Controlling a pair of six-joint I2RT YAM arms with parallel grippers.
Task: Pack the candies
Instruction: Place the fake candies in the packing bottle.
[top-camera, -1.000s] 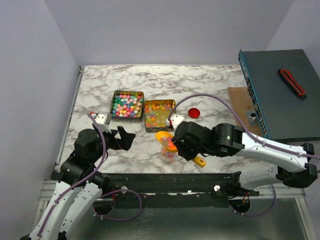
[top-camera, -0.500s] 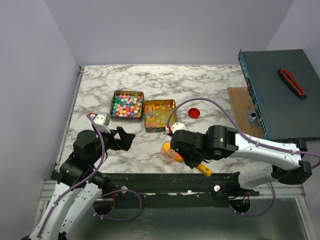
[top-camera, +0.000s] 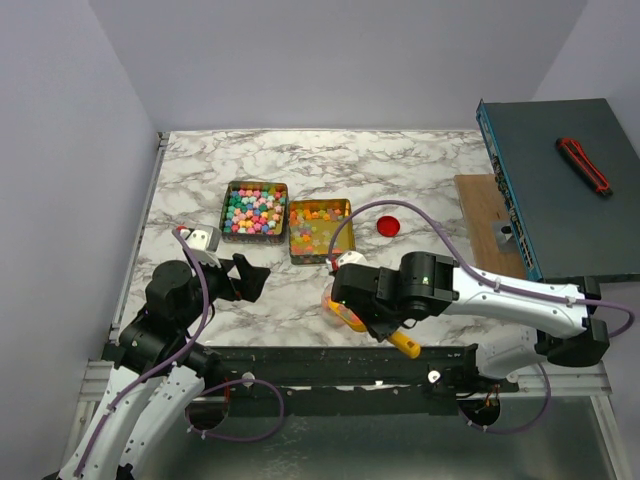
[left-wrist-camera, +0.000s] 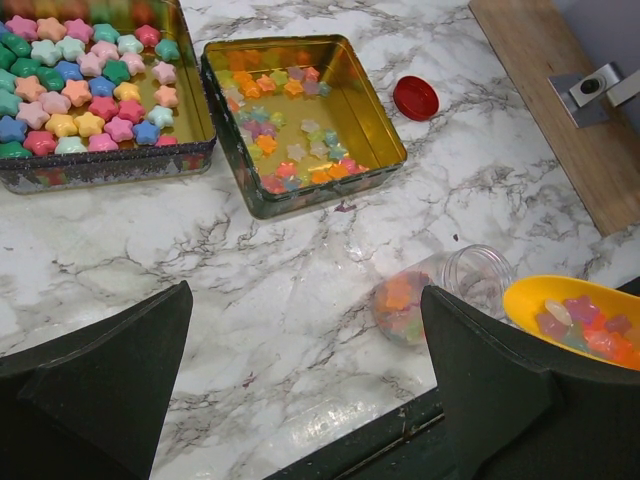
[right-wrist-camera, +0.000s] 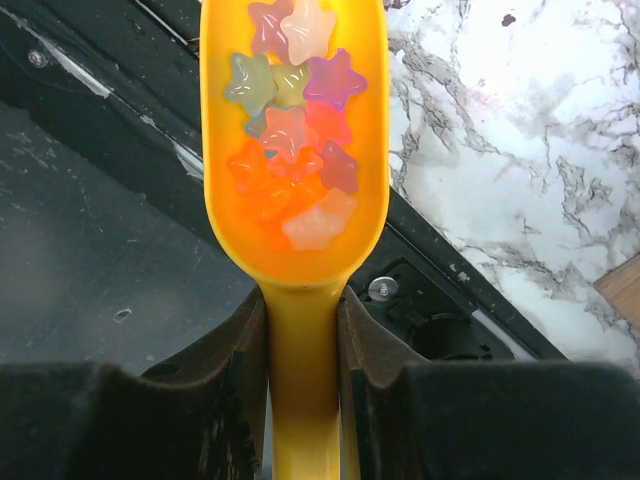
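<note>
Top external view: the marble table (top-camera: 300, 160) is walled on the left and behind, with a stretch of bare marble beyond the two tins.
Near edge: the jar (left-wrist-camera: 440, 290) sits close to the table's front edge. The scoop (right-wrist-camera: 295, 150) holds its bowl inside that edge, above the marble.
Left side: the left gripper (left-wrist-camera: 305, 300) has its fingers (left-wrist-camera: 110, 380) spread wide around nothing, held up over marble and well apart from the tins.
Right side: the right gripper (right-wrist-camera: 300, 400) pinches the scoop's handle from both sides.
Task items: the candies (right-wrist-camera: 290, 130) are star-shaped and heaped in the scoop. More fill the jar's bottom, a thin layer lies in the gold tin (left-wrist-camera: 300, 205), and pastel ones pack the patterned tin (left-wrist-camera: 100, 168).
Writing: the print on the patterned tin's wall is too blurred to read.
Materials: glossy yellow-orange plastic scoop, clear jar, metal tins, round red cap (left-wrist-camera: 415, 97), and a wooden board (left-wrist-camera: 550, 90) at the right edge.
</note>
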